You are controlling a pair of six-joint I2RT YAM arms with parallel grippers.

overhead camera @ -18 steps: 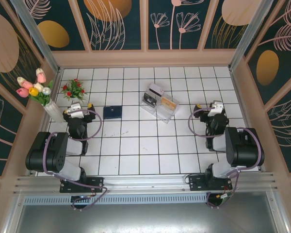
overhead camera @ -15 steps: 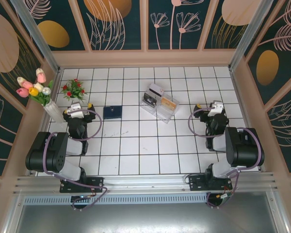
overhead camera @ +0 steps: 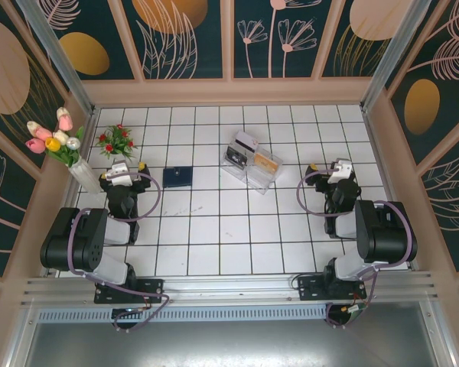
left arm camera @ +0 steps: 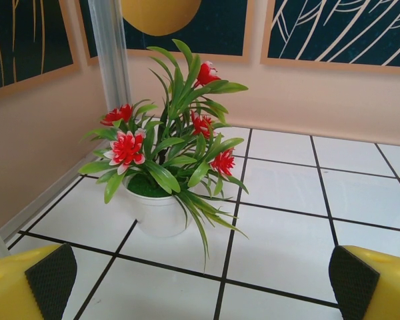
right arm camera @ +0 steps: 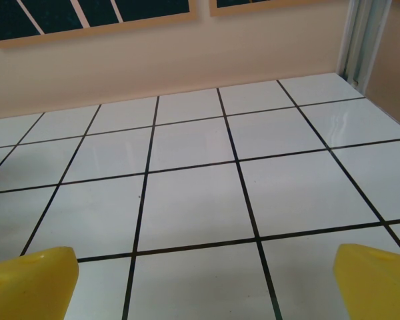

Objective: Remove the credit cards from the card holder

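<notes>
At the near edge of the white-tiled desk (overhead camera: pixel 214 237), both arms sat folded back over their bases. The left claw (overhead camera: pixel 122 170) stood with its fingers wide apart and nothing between them; from the left wrist, the claw (left arm camera: pixel 200 287) showed only as two yellow tips with black pads (left arm camera: pixel 52 280), cut off at the bottom corners. The right claw (overhead camera: pixel 334 169) was spread just as wide and held nothing. Its own camera caught the claw (right arm camera: pixel 207 280) as two yellow corners over bare tile.

Just beside the left claw, toward the middle of the desk, the card holder (overhead camera: pixel 177 177) lay flat and folded shut, apart from both claws. Whether any credit cards were inside could not be told.

Farther back, near the centre, lay a clear tray (overhead camera: pixel 252 177) set at an angle. It held several flat pieces – a tan card (overhead camera: pixel 266 163) on its right side, a dark piece (overhead camera: pixel 233 157) and a pale one (overhead camera: pixel 245 141) to the left – too small to make out further.

Beyond the left claw stood a white pot of red flowers (left arm camera: pixel 167 153), and in the left corner a vase of tulips (overhead camera: pixel 61 141), its base partly hidden by the arm.
</notes>
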